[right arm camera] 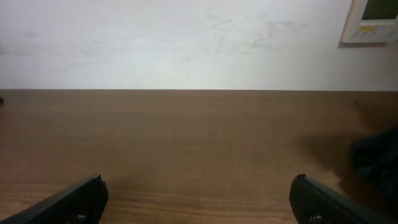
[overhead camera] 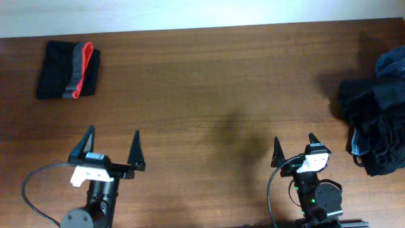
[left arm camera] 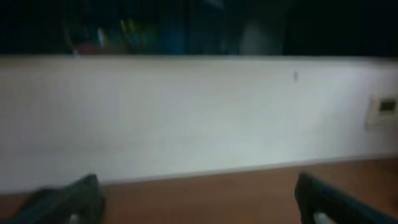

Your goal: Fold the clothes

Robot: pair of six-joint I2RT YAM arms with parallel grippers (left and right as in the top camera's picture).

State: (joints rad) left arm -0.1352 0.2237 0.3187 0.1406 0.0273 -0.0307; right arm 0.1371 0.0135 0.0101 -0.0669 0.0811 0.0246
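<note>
The table (overhead camera: 209,82) is made of brown wood with a fine lengthwise grain, smooth and faintly glossy where light is caught. The pants (overhead camera: 54,69) are made of soft black cloth with a matt look. Their waistband (overhead camera: 77,66) is a grey woven band, edged with bright red fabric. The heap (overhead camera: 376,120) is made up of dark cloth and blue denim, matt and coarser. The left gripper (overhead camera: 113,131) and right gripper (overhead camera: 294,137) are fitted with matt black plastic fingers (overhead camera: 83,147). A white plastic housing (overhead camera: 84,174) is mounted behind each. The wall (right arm camera: 155,43) is finished in matt white paint, faintly scuffed.
</note>
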